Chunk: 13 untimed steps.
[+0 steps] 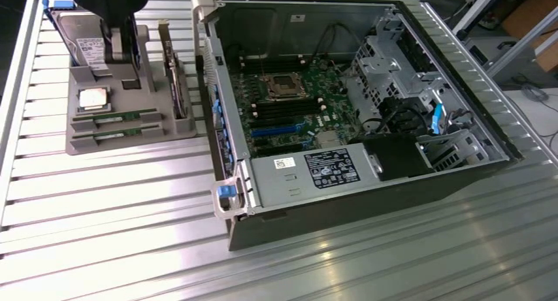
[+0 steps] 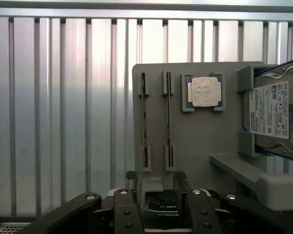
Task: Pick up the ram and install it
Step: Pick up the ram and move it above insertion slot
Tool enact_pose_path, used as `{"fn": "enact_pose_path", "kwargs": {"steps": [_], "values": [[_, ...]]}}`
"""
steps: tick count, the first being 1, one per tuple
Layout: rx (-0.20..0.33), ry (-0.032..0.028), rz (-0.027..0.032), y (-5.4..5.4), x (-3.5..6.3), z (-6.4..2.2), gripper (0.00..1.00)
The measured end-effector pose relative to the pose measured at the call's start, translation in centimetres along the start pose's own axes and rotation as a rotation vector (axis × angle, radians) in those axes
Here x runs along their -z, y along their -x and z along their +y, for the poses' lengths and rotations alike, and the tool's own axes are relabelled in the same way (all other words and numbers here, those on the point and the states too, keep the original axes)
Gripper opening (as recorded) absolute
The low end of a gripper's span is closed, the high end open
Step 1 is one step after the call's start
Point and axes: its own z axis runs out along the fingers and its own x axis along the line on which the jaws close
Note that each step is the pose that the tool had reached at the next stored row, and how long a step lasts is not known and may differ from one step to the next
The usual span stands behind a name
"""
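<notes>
Jaws wide and empty, gripper (image 2: 156,187) poised over the grey tray (image 2: 200,146) on the bench; ram (image 2: 168,122) stands edge-up in a tray slot beside its twin (image 2: 144,122): judged light, stiff, fragile, so pinch the long edges mid-length, clear of the chips.

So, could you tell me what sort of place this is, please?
Probably a robotics lab bench for computer assembly: an open computer case sits on a ribbed aluminium table, beside a grey fixture tray holding ram sticks, a processor and a hard drive.
</notes>
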Motion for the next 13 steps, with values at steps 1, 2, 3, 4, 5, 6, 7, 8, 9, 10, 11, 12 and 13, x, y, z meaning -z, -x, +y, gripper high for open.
{"fn": "enact_pose_path", "kwargs": {"steps": [1, 2, 3, 4, 5, 6, 7, 8, 9, 10, 11, 12, 13], "values": [[0.0, 0.0, 0.0, 0.0, -0.03, 0.0, 0.42], [0.0, 0.0, 0.0, 0.0, -0.06, -0.01, 0.42], [0.0, 0.0, 0.0, 0.0, -0.08, 0.0, 0.42], [0.0, 0.0, 0.0001, 0.0, -0.11, -0.01, 0.42], [0.0, 0.0, 0.0001, 0.0, -0.13, -0.01, 0.42], [0.0, -0.0001, 0.0001, 0.0, -0.17, -0.01, 0.42], [0.0, 0.0, 0.0002, 0.0, -0.19, -0.01, 0.42], [0.0, 0.0, 0.0002, 0.0, -0.22, -0.01, 0.42], [0.0, -0.0001, 0.0003, 0.0, -0.28, -0.01, 0.42], [0.0, 0.0, 0.0003, 0.0, -0.32, -0.01, 0.42], [0.0, -0.0001, 0.0003, 0.0, -0.35, -0.01, 0.42], [0.0, -0.0001, 0.0004, 0.0, -0.37, -0.01, 0.42], [0.0, 0.0, 0.0005, 0.0, -0.4, -0.02, 0.42]]}}
